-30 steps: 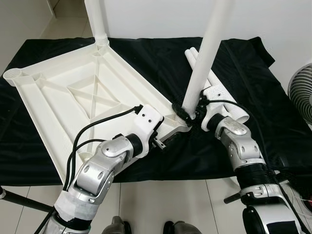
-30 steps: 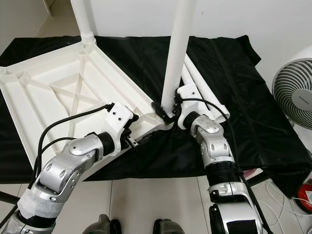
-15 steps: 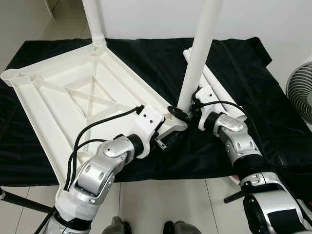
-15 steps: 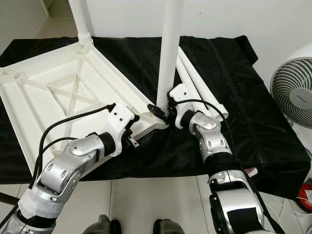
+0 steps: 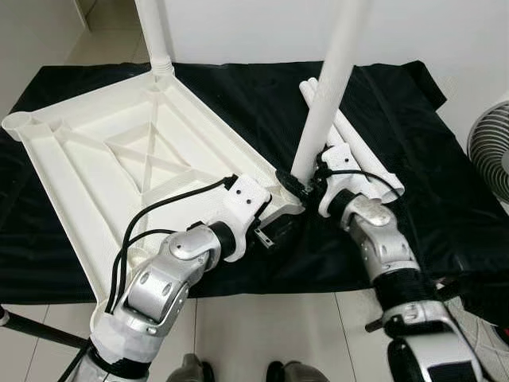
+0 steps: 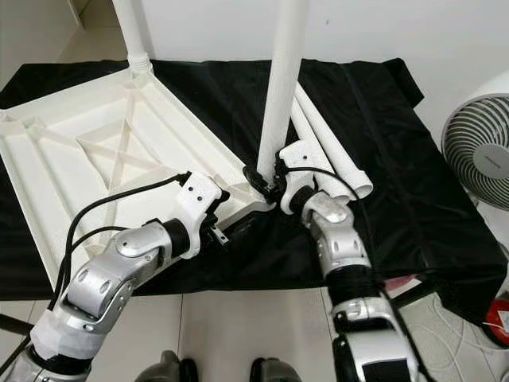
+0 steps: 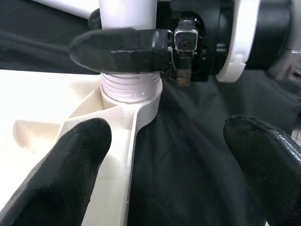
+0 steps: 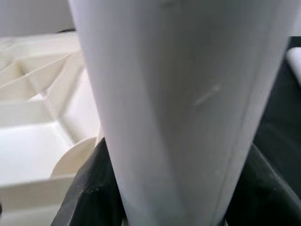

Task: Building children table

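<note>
**Table leg held at the near corner socket of the upturned tabletop**

A black cloth (image 5: 238, 95) covers a table ahead of the robot, and on it lies the white tabletop (image 5: 119, 159), turned underside up so its ribs and crossed bracing face the camera. One white leg (image 5: 155, 36) already stands upright in the far corner socket. A second white leg (image 5: 330, 87) rises, slightly tilted, from the near corner socket (image 7: 131, 96), where its threaded end sits in the collar. Two spare legs (image 6: 330, 147) lie side by side on the cloth just behind the right arm. A white fan (image 6: 477, 155) stands off the cloth at the robot's right.

The right gripper (image 5: 301, 185) pinches the base of the tilted leg, its black fingers (image 7: 120, 49) wrapped around it just above the threads. The left gripper (image 5: 266, 236) sits at the tabletop's near edge beside that corner; its fingers (image 7: 77, 160) are spread wide, one over the white rim and the other over the cloth, gripping nothing.
</note>
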Robot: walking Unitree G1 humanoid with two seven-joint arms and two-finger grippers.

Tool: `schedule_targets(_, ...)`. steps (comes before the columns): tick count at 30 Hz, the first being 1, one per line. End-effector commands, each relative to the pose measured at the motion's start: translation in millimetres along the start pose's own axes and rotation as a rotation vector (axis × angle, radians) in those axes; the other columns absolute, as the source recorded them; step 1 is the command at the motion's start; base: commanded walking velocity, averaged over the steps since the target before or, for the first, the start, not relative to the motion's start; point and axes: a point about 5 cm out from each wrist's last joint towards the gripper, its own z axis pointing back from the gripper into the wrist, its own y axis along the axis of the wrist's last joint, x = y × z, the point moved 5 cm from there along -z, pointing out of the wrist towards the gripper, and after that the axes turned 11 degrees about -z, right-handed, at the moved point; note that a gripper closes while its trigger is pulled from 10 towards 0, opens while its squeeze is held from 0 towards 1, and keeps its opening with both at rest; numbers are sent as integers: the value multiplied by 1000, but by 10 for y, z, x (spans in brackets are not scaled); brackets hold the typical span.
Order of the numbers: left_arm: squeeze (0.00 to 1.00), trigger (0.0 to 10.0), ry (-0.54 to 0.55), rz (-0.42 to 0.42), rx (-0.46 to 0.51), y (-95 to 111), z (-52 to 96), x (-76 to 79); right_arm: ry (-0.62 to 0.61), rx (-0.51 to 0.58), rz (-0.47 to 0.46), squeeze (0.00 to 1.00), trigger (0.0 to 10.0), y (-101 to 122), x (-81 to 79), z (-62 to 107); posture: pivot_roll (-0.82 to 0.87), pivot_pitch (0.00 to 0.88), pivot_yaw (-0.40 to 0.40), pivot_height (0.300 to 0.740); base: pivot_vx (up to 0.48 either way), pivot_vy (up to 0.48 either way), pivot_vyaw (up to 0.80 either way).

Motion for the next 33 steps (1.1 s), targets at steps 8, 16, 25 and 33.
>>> schedule_targets(8, 0, 10000, 31, 0, -27, -84, 38, -59, -391, 56, -73, 0, 10000, -41, 99, 209, -105, 126, 8, 740, 0, 0, 0)
schedule_targets(16, 0, 10000, 31, -2, -28, -87, 38, -57, -408, 55, -98, 0, 10000, -27, -42, 305, -106, 122, 10, 740, 0, 0, 0)
schedule_targets(25, 0, 10000, 32, -4, -24, -83, 25, -63, -332, 67, -92, 1000, 10000, 52, -7, 255, -105, 112, 3, 740, 0, 0, 0)
schedule_targets(33, 0, 10000, 25, -6, -17, -59, 3, -43, -98, -15, -3, 973, 10000, 85, 99, 182, -106, 106, 14, 740, 0, 0, 0)
